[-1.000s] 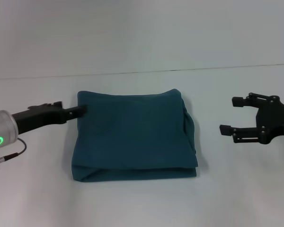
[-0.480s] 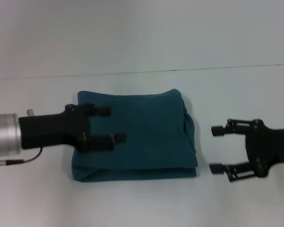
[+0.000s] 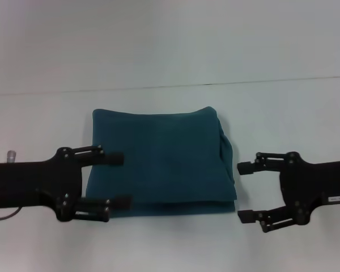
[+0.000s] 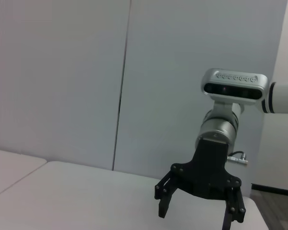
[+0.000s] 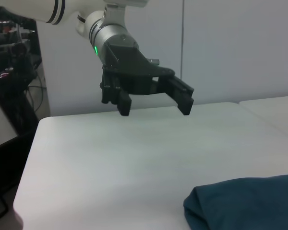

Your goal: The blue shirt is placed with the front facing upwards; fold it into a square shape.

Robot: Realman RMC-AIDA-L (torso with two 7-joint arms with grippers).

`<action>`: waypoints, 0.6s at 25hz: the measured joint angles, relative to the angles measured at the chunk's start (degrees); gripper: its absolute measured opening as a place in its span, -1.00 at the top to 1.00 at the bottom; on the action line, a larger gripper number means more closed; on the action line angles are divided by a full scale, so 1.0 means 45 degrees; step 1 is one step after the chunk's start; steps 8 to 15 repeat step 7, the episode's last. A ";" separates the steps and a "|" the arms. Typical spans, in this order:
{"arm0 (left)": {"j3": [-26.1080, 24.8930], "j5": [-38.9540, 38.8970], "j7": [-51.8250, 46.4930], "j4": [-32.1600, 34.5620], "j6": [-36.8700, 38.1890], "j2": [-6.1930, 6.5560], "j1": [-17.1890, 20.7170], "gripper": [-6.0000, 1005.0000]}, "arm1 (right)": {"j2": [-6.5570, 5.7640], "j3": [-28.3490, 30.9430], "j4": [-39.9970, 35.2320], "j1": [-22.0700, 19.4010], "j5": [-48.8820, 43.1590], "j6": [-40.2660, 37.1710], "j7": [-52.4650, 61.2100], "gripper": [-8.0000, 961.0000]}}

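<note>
Blue shirt (image 3: 161, 161): folded near-square, flat on white worktop (image 3: 170, 51), between both grippers. Left gripper (image 3: 113, 179): fingers spread, over shirt's left edge, nearer. Right gripper (image 3: 245, 191): fingers spread, just beside right edge, empty.

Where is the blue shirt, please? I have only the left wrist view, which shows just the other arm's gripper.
Observer: In the head view the blue shirt lies on the white table between both grippers, folded into a rough square.
Operator: Thank you. Is my left gripper holding it?
Observer: No. The left gripper is open over the shirt's left edge, and the right wrist view shows it raised, gripping nothing.
Operator: And is the right gripper on the cloth?
Observer: No. The right gripper is open just beyond the shirt's right edge, with a gap between them.
</note>
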 joint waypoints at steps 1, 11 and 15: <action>-0.0012 0.0020 0.0122 -0.0019 0.0006 -0.0016 0.0054 -0.74 | 0.0024 -0.0016 0.0015 0.0111 -0.0076 0.0001 0.0039 -0.97; 0.0095 0.0531 0.1062 -0.0515 -0.0198 -0.0037 0.0136 -0.74 | 0.0075 -0.0568 0.0003 0.0654 -0.0174 0.0048 0.0670 -0.97; 0.0095 0.0531 0.1062 -0.0515 -0.0198 -0.0037 0.0136 -0.74 | 0.0075 -0.0568 0.0003 0.0654 -0.0174 0.0048 0.0670 -0.97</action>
